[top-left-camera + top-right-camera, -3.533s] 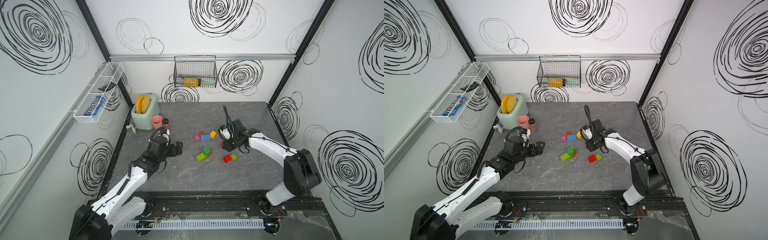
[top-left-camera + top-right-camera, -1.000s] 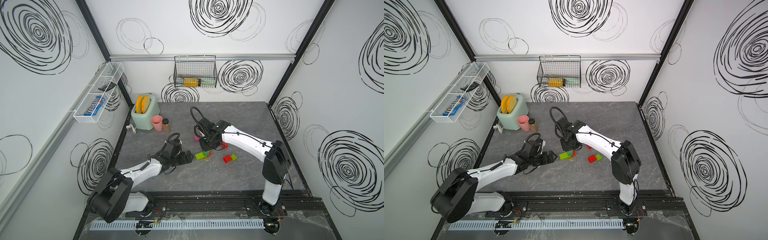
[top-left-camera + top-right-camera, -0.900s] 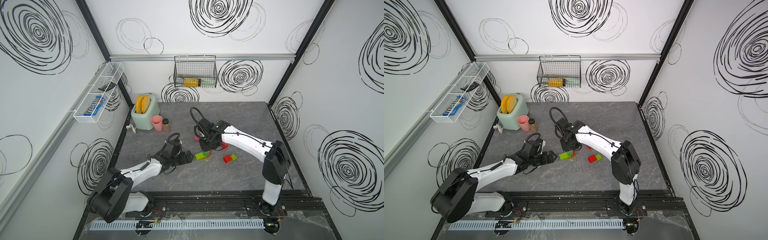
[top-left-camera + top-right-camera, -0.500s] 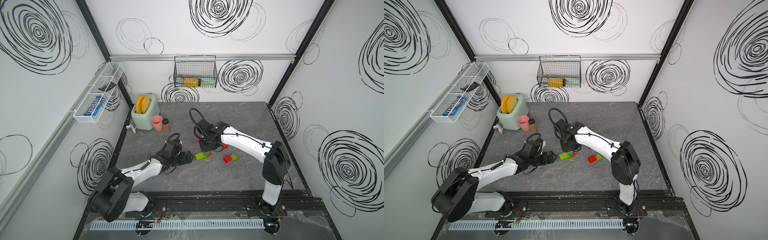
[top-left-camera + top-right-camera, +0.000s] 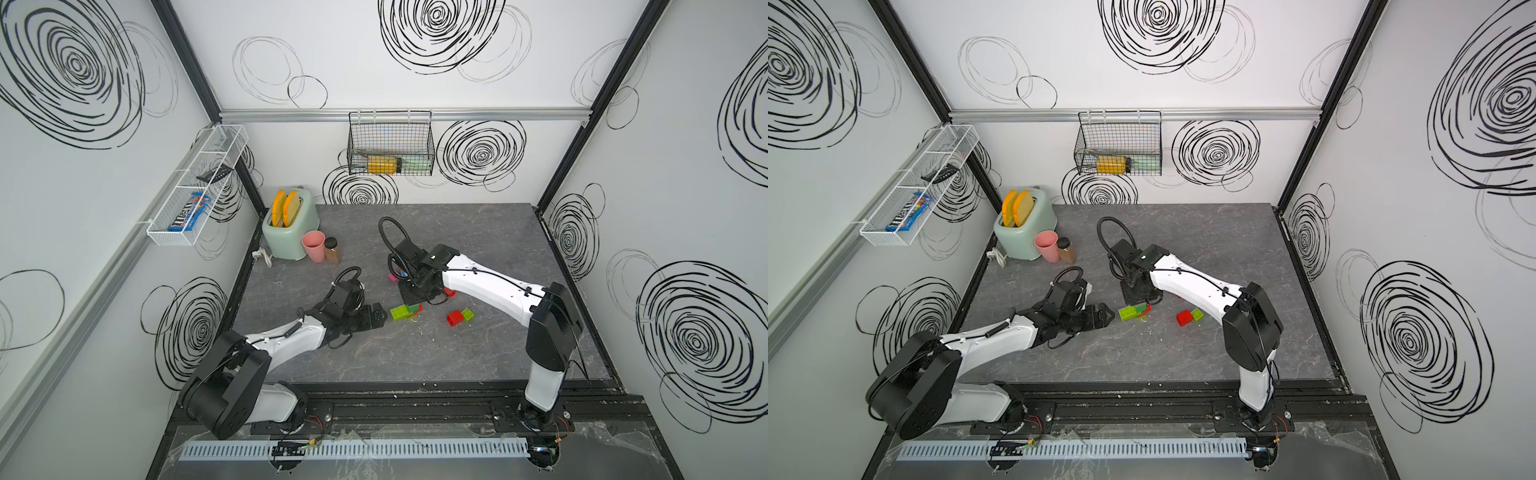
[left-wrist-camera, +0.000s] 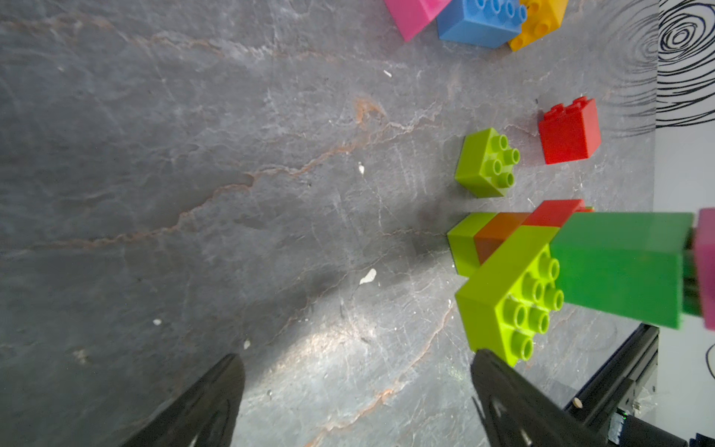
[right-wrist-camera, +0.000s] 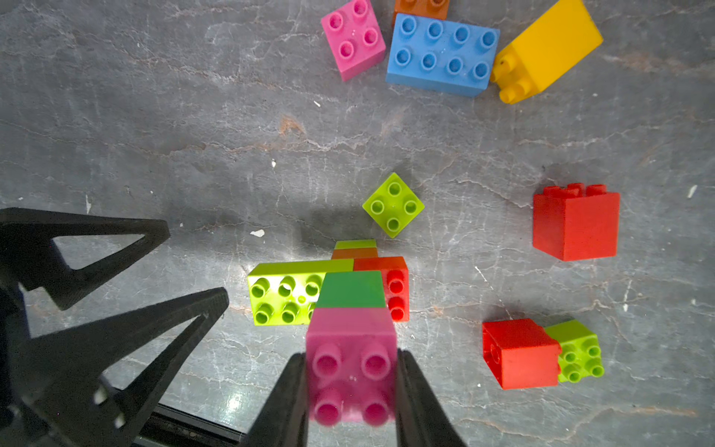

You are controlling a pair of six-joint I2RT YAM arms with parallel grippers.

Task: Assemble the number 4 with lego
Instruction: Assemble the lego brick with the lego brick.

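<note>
Both arms closed in on the build (image 5: 405,311): R hand (image 7: 350,354) pinches the pink brick (image 7: 350,379) to seat it; your L hand (image 6: 358,358) gapes empty, prob bracing

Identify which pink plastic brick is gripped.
The pink brick joined to the green brick, clamped in the right gripper; the other pink brick lies loose beside the long blue brick.

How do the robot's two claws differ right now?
The right gripper is shut on a pink brick; the left gripper is open and empty. The right points down at the table; the left lies low, almost level. Both are black.
</note>
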